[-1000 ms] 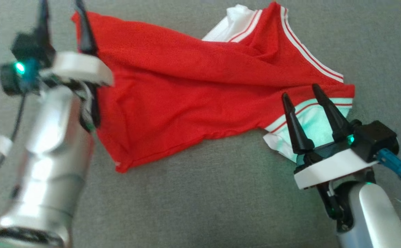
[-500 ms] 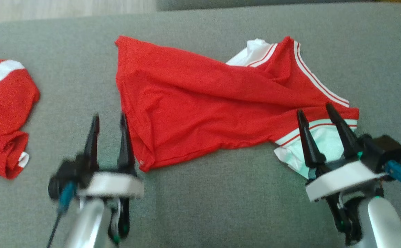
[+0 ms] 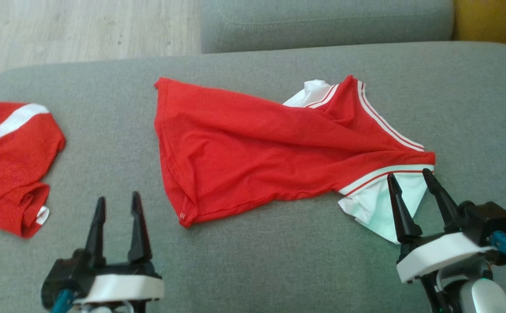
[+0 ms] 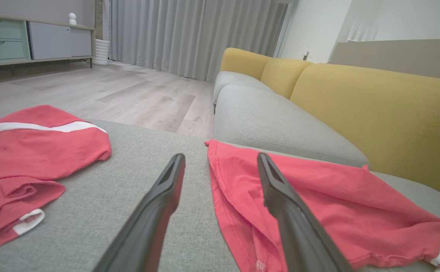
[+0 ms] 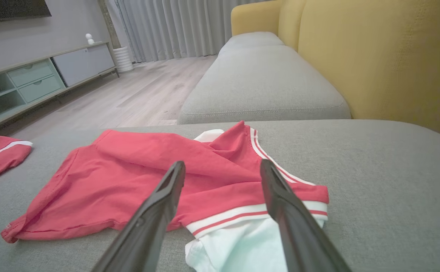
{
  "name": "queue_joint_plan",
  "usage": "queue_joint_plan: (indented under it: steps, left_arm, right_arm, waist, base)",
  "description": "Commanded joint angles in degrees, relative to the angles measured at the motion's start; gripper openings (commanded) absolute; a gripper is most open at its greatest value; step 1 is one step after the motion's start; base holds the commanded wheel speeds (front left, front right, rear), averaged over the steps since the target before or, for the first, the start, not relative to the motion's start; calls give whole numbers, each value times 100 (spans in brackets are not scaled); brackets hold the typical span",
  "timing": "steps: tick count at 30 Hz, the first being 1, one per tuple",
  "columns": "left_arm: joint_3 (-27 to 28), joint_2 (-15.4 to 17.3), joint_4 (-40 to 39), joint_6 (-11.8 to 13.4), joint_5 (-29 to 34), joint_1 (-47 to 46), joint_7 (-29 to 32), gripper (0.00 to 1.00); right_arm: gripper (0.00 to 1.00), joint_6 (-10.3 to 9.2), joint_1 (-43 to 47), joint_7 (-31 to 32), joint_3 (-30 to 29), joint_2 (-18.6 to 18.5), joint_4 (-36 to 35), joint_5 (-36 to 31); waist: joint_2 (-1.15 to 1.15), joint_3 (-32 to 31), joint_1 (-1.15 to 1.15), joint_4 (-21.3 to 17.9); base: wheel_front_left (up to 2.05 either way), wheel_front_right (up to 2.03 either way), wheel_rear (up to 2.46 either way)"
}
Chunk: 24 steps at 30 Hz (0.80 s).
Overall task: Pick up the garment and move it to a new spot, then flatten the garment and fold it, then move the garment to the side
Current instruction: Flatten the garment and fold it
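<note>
Head view: the red garment (image 3: 279, 152) lay crumpled across the grey cushion (image 3: 279, 269), long axis left-to-right. The left gripper (image 3: 118, 198) was wide open and empty, a bit short of its near hem corner, and the right gripper (image 3: 409, 174) was just as open, tips over the white sleeve (image 3: 374, 208) at the other end. Left wrist view put the hem ahead and slightly right of the fingers, and right wrist view looked straight onto the sleeve, so I'd say the right arm was nearer.
</note>
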Motion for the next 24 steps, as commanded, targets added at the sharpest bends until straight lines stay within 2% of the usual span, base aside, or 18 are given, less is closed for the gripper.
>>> queue_joint_plan:
  steps: [1, 12, 17, 24]
  left_arm:
    - [235, 91, -228, -11, -4, -36, -29, 100]
    - [156, 172, -285, -2, 47, 61, 78, 100]
    - [-168, 170, -107, -120, 150, -28, 366, 100]
    - [-698, 49, 606, -231, 348, -383, 823, 100]
  right_arm:
    - [100, 39, -91, -42, 91, 9, -217, -26]
    - [100, 39, -47, 3, 63, 23, -313, -64]
    - [100, 39, -67, 77, 11, 25, -260, -64]
    - [100, 39, 27, 251, -201, 29, 91, -75]
  waist:
    - [0, -51, 1, -43]
    - [0, 2, 1, -146]
    - [0, 59, 1, -145]
    - [0, 148, 1, -176]
  base:
    - [0, 0, 0]
    - [0, 0, 0]
    - [0, 0, 0]
    - [0, 0, 0]
